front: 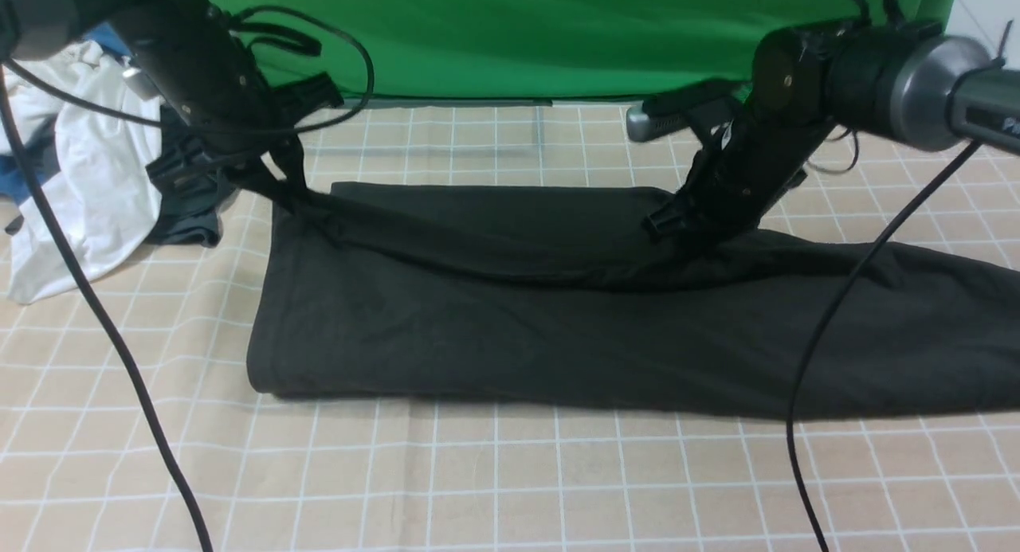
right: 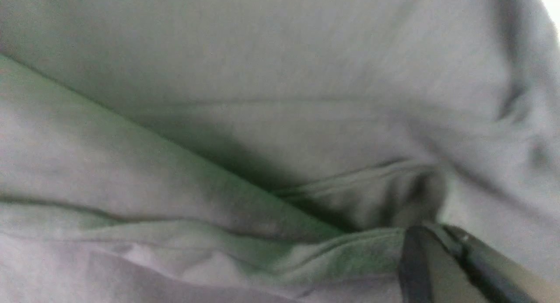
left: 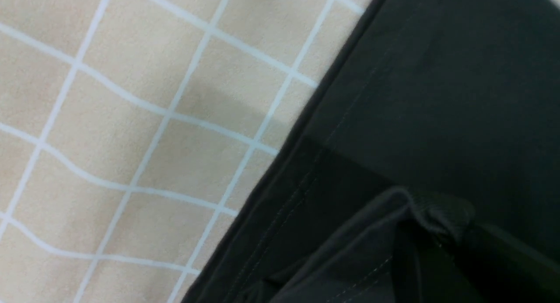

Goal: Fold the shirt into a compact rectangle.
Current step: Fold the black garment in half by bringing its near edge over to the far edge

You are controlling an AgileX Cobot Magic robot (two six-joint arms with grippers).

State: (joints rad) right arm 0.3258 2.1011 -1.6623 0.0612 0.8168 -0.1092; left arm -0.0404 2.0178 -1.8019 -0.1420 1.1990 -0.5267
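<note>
Left jaws, right jaws: both clamped on the far edge of the large black cloth T-shirt (front: 510, 321), stretched across the bench (front: 478, 488) towards its right edge. An uneven lift could slip one pinch and skew the fold.

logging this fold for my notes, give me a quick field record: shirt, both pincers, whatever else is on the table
shirt: black, doubled into a long band on the checked tablecloth
left pincer: shut on the shirt's far left corner, lifting it slightly
right pincer: shut on the shirt's far edge, right of middle
other items: white garment, dark garment, far left
behind: green backdrop
</note>
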